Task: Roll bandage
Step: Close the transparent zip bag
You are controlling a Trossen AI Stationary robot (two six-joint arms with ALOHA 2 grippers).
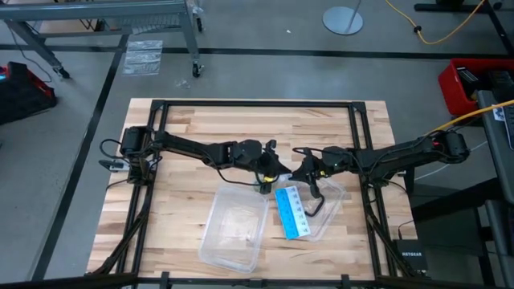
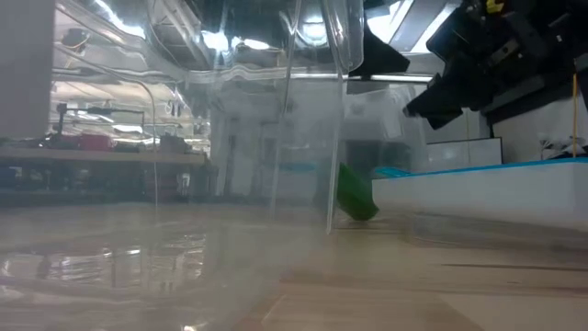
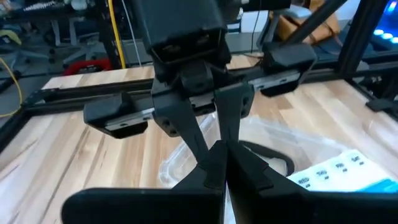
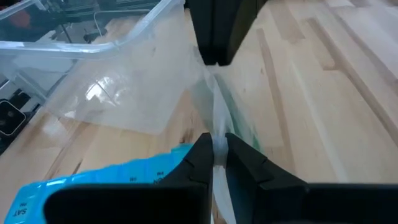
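My two grippers meet tip to tip over the middle of the table: left gripper (image 1: 271,175), right gripper (image 1: 307,175). Both are shut on a clear plastic wrapper (image 4: 214,106) stretched between them. The dark green bandage (image 4: 239,127) shows through the film, below it. In the low view the bandage (image 2: 356,193) stands tilted behind a clear wall, its lower end on the table. I cannot tell whether it is inside the wrapper. My left gripper (image 3: 225,165) is shut on the wrapper's end (image 4: 210,67) farthest from my right gripper, shown in the right wrist view. Its own fingers hide the place of contact in its wrist view. My right gripper (image 4: 219,152) pinches the wrapper's other end (image 4: 216,140) between its two fingertips, coming level from the table's right. The film runs as a narrow drawn ridge between the two grippers, above the table.
A clear plastic container (image 1: 233,229) stands on the near side of the table, left of centre. A blue-and-white pill organizer lies beside it, with a clear tray (image 1: 331,210) to its right. Black frame rails (image 1: 257,104) run around the tabletop.
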